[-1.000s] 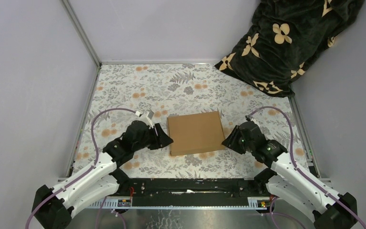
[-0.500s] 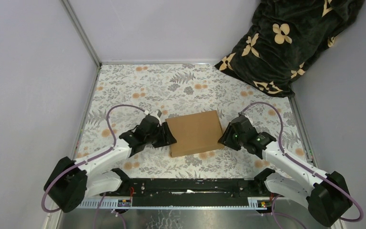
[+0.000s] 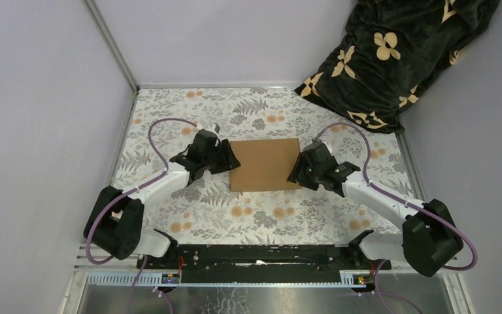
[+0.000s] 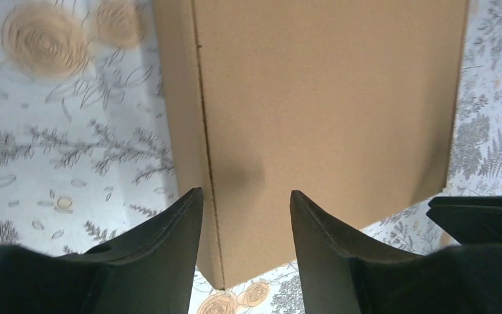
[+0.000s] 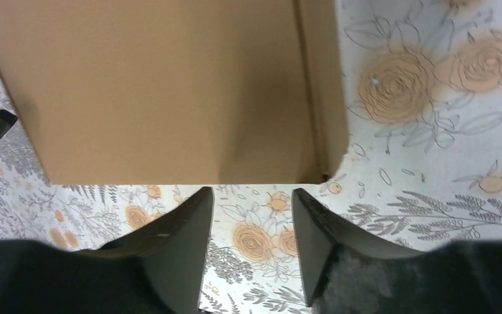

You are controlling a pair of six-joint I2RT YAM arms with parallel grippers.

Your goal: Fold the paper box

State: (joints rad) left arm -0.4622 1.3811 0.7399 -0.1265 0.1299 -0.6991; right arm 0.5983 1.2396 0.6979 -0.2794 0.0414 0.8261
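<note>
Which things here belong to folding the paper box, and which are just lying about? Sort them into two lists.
For the job: paper box; left arm; right arm.

Lying about: black floral blanket; floral table cover.

— Where is the left arm?
— It is stretched forward and inward from its base, with the elbow low at the near left. The left gripper points right, toward the middle.
— Its jaws?
— They are parted, with a clear gap between the two black fingers.
— And the right arm?
— It mirrors the left, reaching in from the near right. The right gripper points left, and its fingers are likewise spread apart.
</note>
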